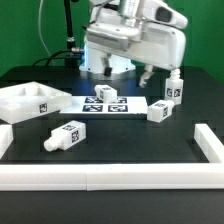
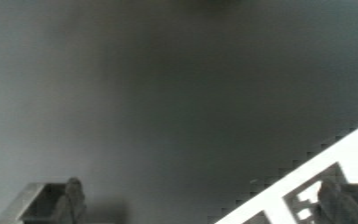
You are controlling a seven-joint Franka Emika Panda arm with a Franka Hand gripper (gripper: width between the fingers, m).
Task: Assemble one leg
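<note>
Pointing down at the table [image 2: 158, 90] beside the marker board [image 2: 341, 178], the gripper [image 2: 179, 208] shows two fingers [image 2: 60, 200], spread open.

My arm [image 1: 140, 35]: glossy white rounded shells, dark seams between segments. Base [image 1: 105, 62]: white cylinder, blue glow on it. Black cables [image 1: 68, 25] behind. My end effector [image 2: 55, 205]: only dark grey blurred finger shapes, wrist view. Screws, markings too small to tell.

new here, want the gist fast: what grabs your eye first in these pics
The white robot arm looms over the back of the table. The marker board lies mid-table; a leg on its side rests nearer the camera, and an upright leg stands at the exterior view's right.
</note>
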